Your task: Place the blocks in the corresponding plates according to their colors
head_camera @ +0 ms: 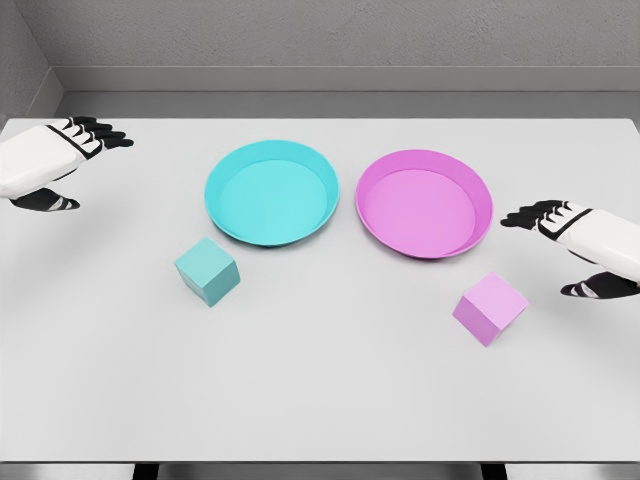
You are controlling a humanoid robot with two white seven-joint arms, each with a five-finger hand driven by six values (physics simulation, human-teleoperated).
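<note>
The left hand (pixel 62 160), white-shelled with black fingers, hovers over the far left corner of the pale grey desk (pixel 320 400); its fingers are spread and relaxed, the thumb hanging apart below them, and it holds nothing. The right hand (pixel 575 245) reaches in over the right edge of the desk, about midway along it, its fingers likewise loose and extended with the thumb set apart underneath — nothing in its grasp either.

Nearest the right hand, toward the front edge, sits the small pink cube-shaped block (pixel 489 308), resting on the desk surface and turned so one corner faces the front. Just behind it, toward the far edge, lies the round pink shallow plate (pixel 470 185), with nothing in it.

Beside that plate, toward the left, the round turquoise shallow plate (pixel 225 170) lies with its rim almost touching the pink one; it also carries nothing. In front of its left side — near it but apart — the small turquoise cube-shaped block (pixel 207 270) stands on the desk, also turned at an angle, well apart from the left hand.
</note>
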